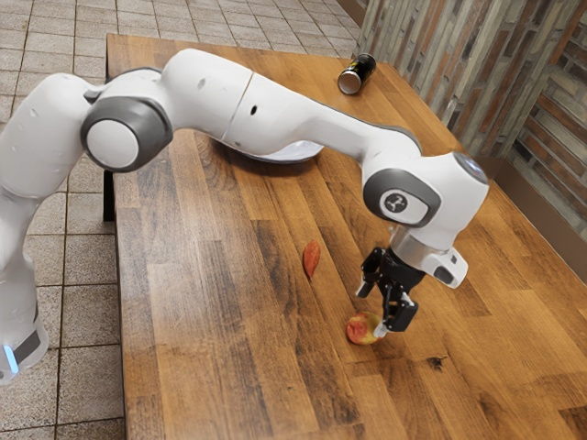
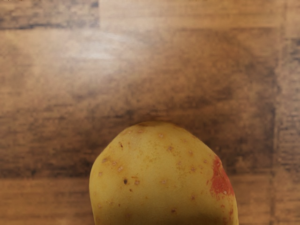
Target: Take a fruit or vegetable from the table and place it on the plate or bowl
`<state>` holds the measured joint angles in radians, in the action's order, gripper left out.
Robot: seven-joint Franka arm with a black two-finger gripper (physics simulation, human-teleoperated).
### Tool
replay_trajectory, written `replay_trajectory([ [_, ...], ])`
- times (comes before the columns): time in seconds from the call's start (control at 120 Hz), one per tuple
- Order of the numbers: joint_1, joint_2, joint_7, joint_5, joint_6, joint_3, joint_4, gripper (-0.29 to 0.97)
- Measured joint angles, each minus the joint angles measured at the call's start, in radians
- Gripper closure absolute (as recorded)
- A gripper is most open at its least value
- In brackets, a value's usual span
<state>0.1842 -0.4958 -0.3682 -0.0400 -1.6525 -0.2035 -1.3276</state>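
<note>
Fruit (image 1: 364,328), yellow with a red patch, lies on the bench (image 1: 220,330) directly at the end effector (image 1: 382,312). The end effector is low over the bench, its fingers apart. The fruit rests against the lower finger; two-sided contact is not evident, so nothing is judged to be held. In the wrist view the fruit sits just under the hand, which indicates that the hand is roughly centred over it for a grasp from above. The spread of the fingers suits the fruit's rounded body, which is likely to roll if pushed from one side only.

The arm (image 1: 275,115) reaches across the bench toward the exterior view's right, wrist bent downward to bring the hand down onto the fruit.

A second item, a flat red piece (image 1: 312,259), lies near the fruit but apart from it, toward the plate.

The plate (image 1: 284,154), white, lies well apart from the fruit, partly hidden under the arm. It is the destination; the transfer has not yet begun.

A can (image 1: 356,73) lies on its side near the far edge, clear of the likely path.
</note>
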Motion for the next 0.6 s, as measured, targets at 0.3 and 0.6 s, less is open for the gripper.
replay_trajectory([
  [0.3,0.0,-0.003,-0.051,0.009,-0.045,0.0,-0.031,0.0],
  [0.6,0.0,-0.009,-0.082,0.025,-0.056,0.0,-0.043,0.0],
])
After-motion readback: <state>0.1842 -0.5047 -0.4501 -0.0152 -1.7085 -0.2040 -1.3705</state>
